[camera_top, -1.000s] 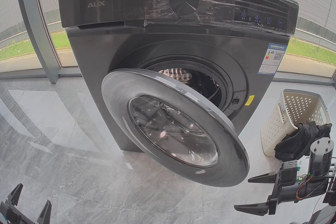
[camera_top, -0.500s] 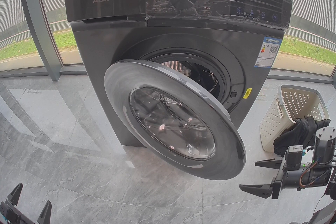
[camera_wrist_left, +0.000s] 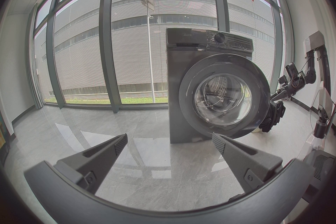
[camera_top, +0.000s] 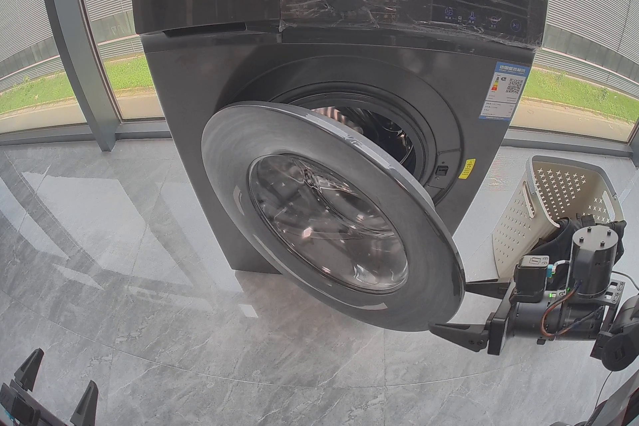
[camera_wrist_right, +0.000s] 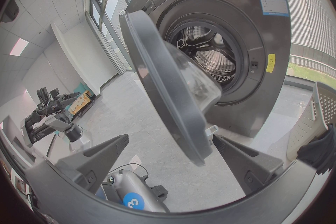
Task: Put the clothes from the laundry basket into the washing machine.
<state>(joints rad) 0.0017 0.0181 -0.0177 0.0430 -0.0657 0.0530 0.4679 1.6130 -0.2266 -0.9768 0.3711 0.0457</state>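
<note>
Holding our left hand (camera_top: pixel 63 374) and right hand (camera_top: pixel 454 309) wide and empty at the lower corners, we see black clothes (camera_top: pixel 562 235) draped over the laundry basket (camera_top: pixel 518 227), right of the washing machine (camera_top: pixel 200 81).

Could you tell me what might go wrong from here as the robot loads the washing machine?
1. The open right gripper sits close to the lower edge of the door; a swing could knock it.
2. The door stands partly across the drum opening, so clothes might snag or drop.
3. The clothes hang over the rim of the basket; a pull might tip it.
</note>
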